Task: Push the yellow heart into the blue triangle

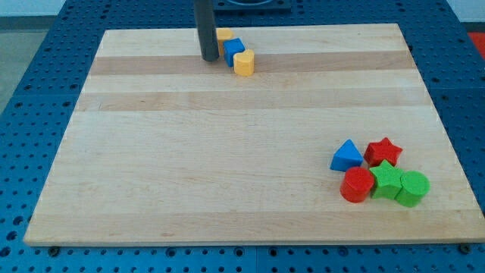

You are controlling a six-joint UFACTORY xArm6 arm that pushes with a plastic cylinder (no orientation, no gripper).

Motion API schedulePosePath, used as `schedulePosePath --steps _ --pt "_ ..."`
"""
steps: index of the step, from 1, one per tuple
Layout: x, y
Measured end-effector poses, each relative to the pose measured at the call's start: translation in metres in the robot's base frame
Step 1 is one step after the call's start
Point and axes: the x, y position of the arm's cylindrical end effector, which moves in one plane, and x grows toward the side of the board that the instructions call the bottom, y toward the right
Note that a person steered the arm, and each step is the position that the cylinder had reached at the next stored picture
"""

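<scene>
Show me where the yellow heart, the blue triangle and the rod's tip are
yellow heart point(243, 63), camera view, on its top face.
blue triangle point(347, 155), camera view, on its sloped upper face.
my tip point(208, 58), camera view, at the rod's very lower end, left of the blue block beside the heart.

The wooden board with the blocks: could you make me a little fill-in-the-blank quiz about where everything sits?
1. My tip rests near the view's ____ edge of the board.
2. The blue triangle touches a red ____.
3. The yellow heart sits against a small ____ block.
4. Next to the green star, at the view's right, is a ____ cylinder.

Missing words: top; star; blue; green
</scene>
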Motion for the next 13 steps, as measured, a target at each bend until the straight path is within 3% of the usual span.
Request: schedulePosePath --steps 5,11,13 --pt "0.044 0.089" --pt "0.189 0.150" --pt "0.182 0.149"
